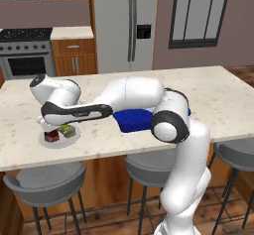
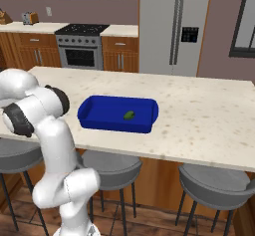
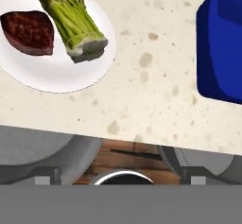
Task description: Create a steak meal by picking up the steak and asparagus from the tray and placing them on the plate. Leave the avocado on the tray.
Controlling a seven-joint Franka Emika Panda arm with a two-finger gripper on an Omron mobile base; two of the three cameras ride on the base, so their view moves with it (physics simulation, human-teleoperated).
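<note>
The round pale plate [image 1: 46, 142] lies near the counter's front left edge. On it rest the dark red-brown steak [image 1: 51, 136] and the asparagus [image 1: 67, 130] bundle, side by side. The hand view shows the same plate [image 3: 56, 74] with the steak [image 3: 28, 31] left of the asparagus [image 3: 73, 22]. My gripper [image 1: 45, 126] hovers high above the counter's front edge, to the right of the plate, open, holding nothing; its tips stand far apart at the bottom of the hand view. The blue tray [image 2: 117, 125] sits mid-counter with the green avocado [image 2: 129, 114] inside. One tray [image 3: 220, 48] corner appears to the right of the plate.
Grey bar stools [image 1: 44, 179] stand under the counter's front edge [image 1: 99, 157], below the plate and tray. More stools [image 2: 214, 180] line the right side. A stove [image 2: 79, 51] and fridge [image 2: 174, 26] stand far behind the island.
</note>
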